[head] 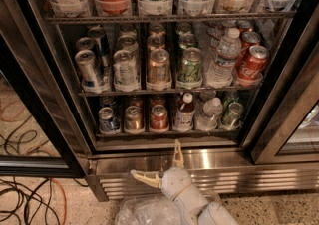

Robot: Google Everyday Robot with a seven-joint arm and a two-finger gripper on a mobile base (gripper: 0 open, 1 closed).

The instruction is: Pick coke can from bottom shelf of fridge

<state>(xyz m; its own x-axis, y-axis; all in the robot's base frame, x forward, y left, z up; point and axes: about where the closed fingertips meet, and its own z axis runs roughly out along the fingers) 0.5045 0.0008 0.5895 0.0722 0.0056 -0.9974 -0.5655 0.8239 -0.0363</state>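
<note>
Three small cans front the left lanes of the bottom shelf [169, 132]. The coke can [159, 117] is the red one at the right of that trio, upright in its clear tray just beside the brownish-gold can [133, 118]. We hold our gripper [154, 159] low before the fridge's [259, 164] steel louvred base, almost directly under the coke can, fingers spread wide and gripping nothing. We judge this suits a straight rise and reach into that lane, though the close neighbours leave the fingers little room.
</note>
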